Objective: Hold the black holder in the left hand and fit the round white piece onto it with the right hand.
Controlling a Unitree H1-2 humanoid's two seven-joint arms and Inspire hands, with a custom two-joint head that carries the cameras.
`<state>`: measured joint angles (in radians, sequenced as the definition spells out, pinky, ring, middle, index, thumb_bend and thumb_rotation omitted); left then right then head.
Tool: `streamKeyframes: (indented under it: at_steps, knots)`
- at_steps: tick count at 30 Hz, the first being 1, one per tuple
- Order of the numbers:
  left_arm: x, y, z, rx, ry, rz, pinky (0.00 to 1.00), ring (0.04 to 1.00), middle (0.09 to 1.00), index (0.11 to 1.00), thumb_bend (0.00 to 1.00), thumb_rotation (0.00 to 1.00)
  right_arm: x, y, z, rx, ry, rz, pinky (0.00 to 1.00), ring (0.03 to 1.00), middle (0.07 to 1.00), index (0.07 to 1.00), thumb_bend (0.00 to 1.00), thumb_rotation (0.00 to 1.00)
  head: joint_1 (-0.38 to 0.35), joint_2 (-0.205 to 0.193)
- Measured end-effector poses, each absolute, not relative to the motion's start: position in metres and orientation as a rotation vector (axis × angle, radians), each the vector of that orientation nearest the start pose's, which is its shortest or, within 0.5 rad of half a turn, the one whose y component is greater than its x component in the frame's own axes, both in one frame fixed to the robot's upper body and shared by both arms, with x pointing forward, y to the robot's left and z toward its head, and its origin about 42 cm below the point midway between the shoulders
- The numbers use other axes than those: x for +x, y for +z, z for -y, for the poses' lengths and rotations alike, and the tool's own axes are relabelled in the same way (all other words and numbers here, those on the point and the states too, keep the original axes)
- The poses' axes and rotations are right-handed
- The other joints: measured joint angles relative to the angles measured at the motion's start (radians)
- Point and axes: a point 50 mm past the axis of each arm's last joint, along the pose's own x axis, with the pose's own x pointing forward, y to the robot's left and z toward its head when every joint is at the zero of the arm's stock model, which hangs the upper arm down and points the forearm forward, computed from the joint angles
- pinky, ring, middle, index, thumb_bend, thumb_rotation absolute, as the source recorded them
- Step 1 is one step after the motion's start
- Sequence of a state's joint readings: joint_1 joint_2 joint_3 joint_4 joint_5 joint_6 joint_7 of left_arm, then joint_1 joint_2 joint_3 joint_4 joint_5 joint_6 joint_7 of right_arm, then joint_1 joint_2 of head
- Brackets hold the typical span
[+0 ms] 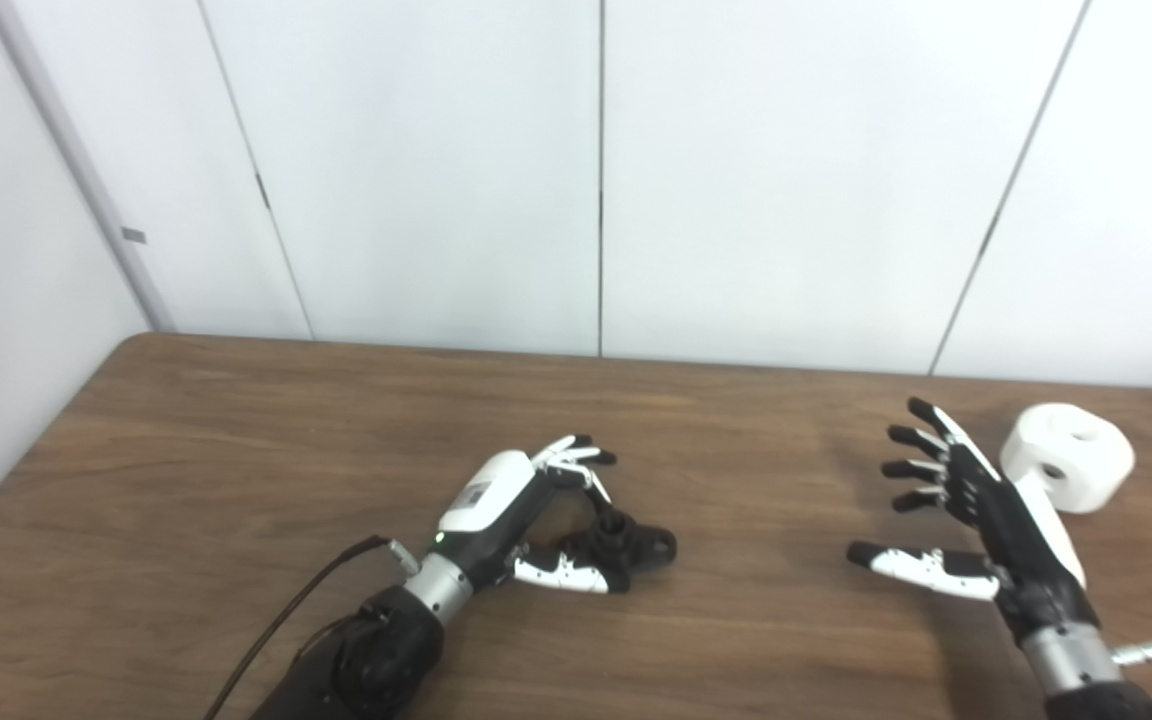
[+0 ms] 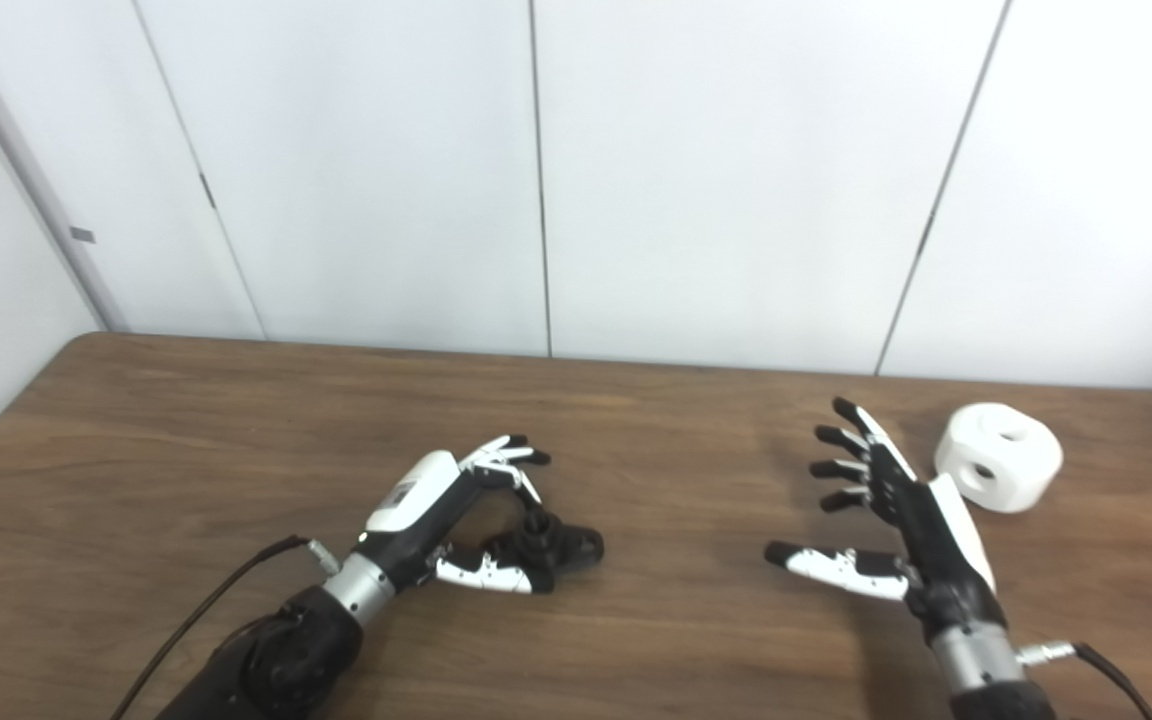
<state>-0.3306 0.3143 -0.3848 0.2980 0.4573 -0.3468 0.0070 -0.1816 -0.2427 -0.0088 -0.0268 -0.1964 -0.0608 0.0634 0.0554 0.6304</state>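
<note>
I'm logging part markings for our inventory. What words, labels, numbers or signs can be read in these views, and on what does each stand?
No text can be read.
Back of the left hand: a small grey label patch, too blurred to read.
Wall trim at left: a small grey tag, too small to read.
Black holder, round white piece, right hand and table: no markings seen.
</note>
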Motion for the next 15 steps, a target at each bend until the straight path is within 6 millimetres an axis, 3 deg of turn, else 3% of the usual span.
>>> streamKeyframes:
  at_steps: [11,15]
  knots:
    - [0.361,0.115,-0.17,0.819,-0.682,0.46,0.81,0.953,0.865,0.479,0.52,0.06,0.342,0.174,0.267,-0.467,0.059,0.275,0.6,0.731,0.851,0.923,0.65,0.23,-0.066,0.025]
    - [0.361,0.112,-0.162,0.918,-0.708,0.496,0.85,0.949,0.859,0.479,0.52,0.06,0.342,0.175,0.268,-0.478,0.053,0.281,0.6,0.733,0.853,0.926,0.64,0.24,-0.084,0.031]
